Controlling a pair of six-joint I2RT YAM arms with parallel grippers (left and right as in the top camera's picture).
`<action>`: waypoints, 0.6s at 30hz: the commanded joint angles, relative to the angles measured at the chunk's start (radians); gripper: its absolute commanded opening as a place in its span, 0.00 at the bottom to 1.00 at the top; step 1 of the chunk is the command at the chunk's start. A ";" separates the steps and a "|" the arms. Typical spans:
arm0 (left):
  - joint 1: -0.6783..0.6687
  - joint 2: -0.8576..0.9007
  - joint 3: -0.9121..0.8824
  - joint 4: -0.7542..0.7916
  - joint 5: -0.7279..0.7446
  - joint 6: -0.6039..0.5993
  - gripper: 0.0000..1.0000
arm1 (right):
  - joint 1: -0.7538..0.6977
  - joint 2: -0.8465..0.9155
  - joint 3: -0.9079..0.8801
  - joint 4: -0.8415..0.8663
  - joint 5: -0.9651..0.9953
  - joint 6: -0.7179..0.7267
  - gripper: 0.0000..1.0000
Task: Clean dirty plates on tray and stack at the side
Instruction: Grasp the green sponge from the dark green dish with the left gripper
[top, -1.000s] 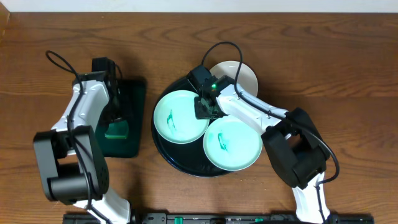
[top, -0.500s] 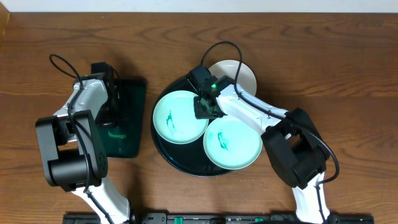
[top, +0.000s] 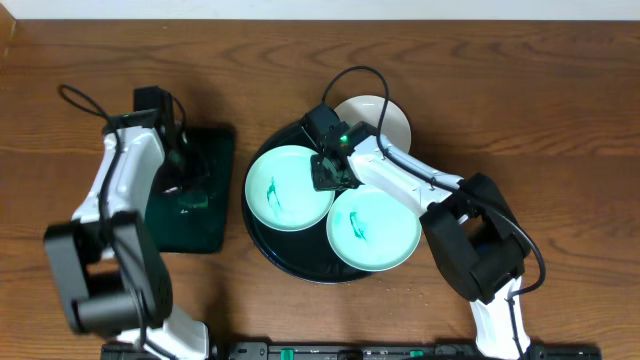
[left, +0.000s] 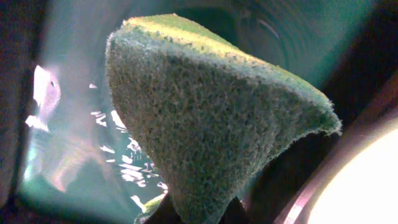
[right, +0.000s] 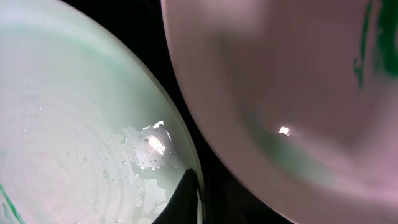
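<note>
Worktop (top: 560, 110): brown, streaked wood grain. Round tray (top: 268, 252): glossy black. Left plate (top: 290, 188) and near plate (top: 373, 232): pale mint, each with a teal-green smear at centre. Far plate (top: 392, 118): plain off-white. Rectangular tray (top: 205, 228): dark green. Sponge (left: 205, 118): mottled green, yellow-green along the upper edge.

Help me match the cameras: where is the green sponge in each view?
Overhead: hidden under the left pincer, over the green tray.
Left wrist: sponge fills the centre, pinched from below.
Right wrist: not in it.
Shared landmark: the green tray, behind the sponge too.
</note>
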 joint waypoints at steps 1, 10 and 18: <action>-0.004 -0.093 0.035 -0.024 0.027 -0.072 0.07 | 0.002 0.016 -0.011 0.017 -0.042 -0.017 0.01; -0.004 -0.124 0.035 -0.063 -0.024 -0.090 0.07 | -0.032 0.016 -0.011 -0.002 -0.123 -0.042 0.01; -0.015 -0.124 0.037 -0.079 -0.024 -0.082 0.07 | -0.059 0.016 -0.011 -0.013 -0.194 -0.097 0.01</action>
